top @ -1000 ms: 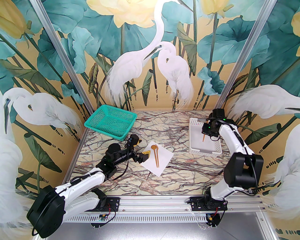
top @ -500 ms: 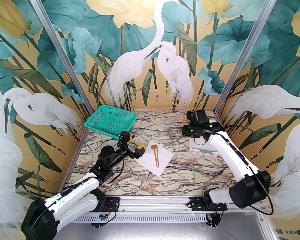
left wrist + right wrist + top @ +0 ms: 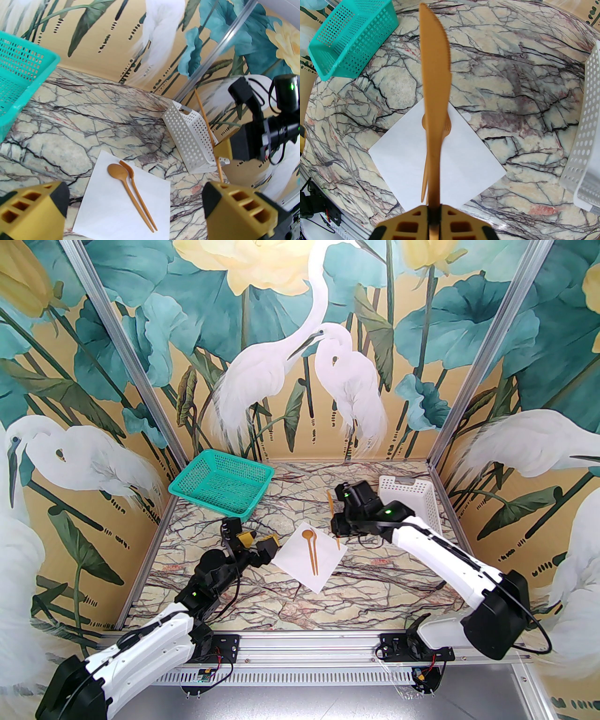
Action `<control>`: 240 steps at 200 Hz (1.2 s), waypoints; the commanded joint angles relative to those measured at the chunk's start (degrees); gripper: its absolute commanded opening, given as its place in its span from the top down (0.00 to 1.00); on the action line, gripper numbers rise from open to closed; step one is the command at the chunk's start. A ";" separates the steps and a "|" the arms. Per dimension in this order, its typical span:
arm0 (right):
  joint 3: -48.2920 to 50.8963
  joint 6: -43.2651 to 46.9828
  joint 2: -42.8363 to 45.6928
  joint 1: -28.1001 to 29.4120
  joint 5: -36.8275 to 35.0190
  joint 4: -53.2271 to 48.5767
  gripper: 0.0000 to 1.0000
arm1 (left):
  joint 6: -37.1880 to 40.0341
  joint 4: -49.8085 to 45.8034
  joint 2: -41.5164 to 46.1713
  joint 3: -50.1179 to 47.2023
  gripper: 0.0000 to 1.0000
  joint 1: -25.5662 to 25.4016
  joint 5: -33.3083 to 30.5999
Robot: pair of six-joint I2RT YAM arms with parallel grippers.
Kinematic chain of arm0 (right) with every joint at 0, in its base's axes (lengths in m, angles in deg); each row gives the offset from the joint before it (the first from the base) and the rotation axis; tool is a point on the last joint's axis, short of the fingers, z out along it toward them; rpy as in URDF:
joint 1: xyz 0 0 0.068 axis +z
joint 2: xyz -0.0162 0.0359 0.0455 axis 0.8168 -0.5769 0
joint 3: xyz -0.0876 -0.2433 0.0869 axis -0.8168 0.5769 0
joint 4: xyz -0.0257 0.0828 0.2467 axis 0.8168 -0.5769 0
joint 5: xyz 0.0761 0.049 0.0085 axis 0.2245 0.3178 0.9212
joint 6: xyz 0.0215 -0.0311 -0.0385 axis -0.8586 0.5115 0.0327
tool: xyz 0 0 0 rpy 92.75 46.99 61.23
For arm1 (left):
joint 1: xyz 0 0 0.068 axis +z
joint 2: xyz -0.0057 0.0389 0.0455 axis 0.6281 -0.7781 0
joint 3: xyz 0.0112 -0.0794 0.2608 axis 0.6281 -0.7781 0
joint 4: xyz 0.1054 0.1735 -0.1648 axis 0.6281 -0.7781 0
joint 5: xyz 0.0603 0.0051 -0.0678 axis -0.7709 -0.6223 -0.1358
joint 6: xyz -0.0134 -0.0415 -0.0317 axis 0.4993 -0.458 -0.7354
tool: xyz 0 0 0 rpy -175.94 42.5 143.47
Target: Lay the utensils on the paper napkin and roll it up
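Our right gripper (image 3: 434, 211) clamps a knife (image 3: 436, 70) by the napkin (image 3: 400, 150), where a spoon (image 3: 117, 171) and perhaps a fork (image 3: 129, 169) lie. Our left gripper (image 3: 257, 541) gapes.

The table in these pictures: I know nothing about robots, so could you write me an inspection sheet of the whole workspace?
Surface: marble-patterned table, no spills seen.
Job's things: white napkin lies flat; spoon and fork lie side by side on it; knife is held clear of the table.
Clutter: green basket far left, white perforated bin far right.
Grippers: left gripper open beside the napkin's left corner; right gripper shut on the knife handle.
Cables: black cable loops along the arms; none on the napkin.
Surroundings: heron mural walls, aluminium posts.
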State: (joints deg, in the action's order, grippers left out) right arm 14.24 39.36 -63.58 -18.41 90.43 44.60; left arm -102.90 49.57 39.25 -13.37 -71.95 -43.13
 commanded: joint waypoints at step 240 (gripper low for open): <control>-4.66 -12.76 -26.02 12.86 -4.24 4.68 0.87 | 2.52 -8.67 6.73 -0.44 0.00 -0.19 -2.95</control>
State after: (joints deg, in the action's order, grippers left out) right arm 11.39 27.80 -88.19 -5.97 87.87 49.41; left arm -101.72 41.98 44.76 -13.74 -71.95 -45.84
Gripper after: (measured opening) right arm 0.135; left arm 0.995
